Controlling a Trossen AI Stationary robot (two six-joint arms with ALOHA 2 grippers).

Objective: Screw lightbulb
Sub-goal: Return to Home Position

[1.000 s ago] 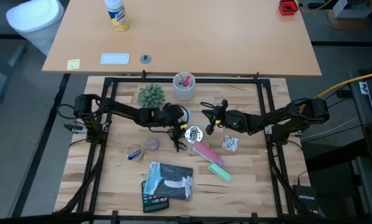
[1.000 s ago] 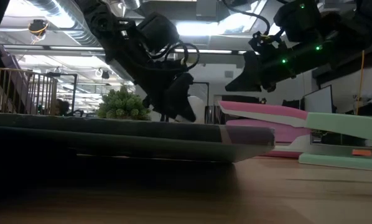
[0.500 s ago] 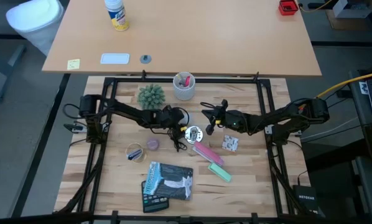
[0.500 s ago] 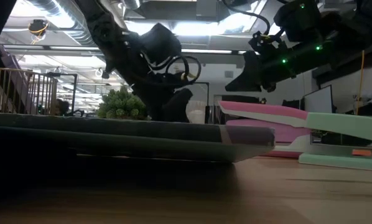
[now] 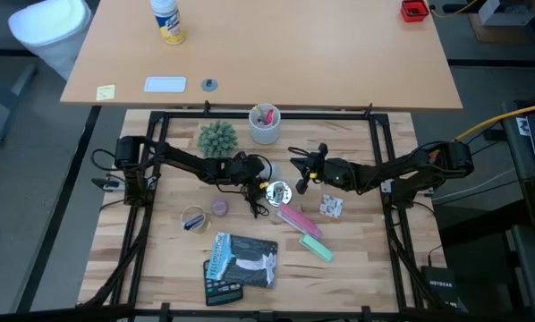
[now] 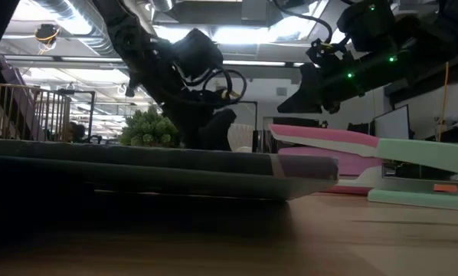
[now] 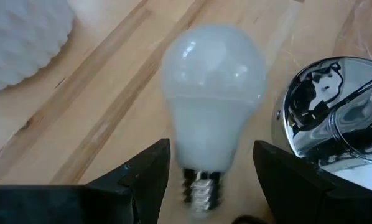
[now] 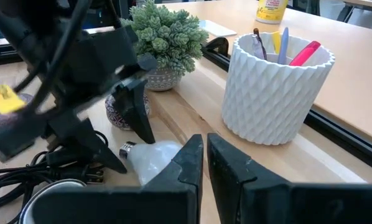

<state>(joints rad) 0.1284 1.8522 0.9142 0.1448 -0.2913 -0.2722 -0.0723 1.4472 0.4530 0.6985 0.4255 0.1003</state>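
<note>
The lightbulb (image 7: 212, 93), frosted white with a silvery screw base (image 7: 201, 186), lies on its side on the wooden table beside the shiny silver disc fixture (image 7: 332, 112). My left gripper (image 7: 212, 158) is open and slants down over it, one finger on each side of the screw base with a gap to each. In the high view it sits mid-table (image 5: 259, 175) next to the fixture (image 5: 278, 190). My right gripper (image 8: 204, 158) is shut and hovers just right of the fixture (image 5: 301, 176), pointing at the bulb (image 8: 158, 155).
A white cup of pens (image 5: 265, 123) and a small potted plant (image 5: 217, 137) stand at the far edge. Nearer lie a pink and a green stapler-like tool (image 5: 303, 231), a small packet (image 5: 331, 207), a tape roll (image 5: 194, 220) and a dark booklet (image 5: 241, 261).
My left gripper has come down toward the table over the lightbulb, staying open, and is still moving. The bulb has not moved.
</note>
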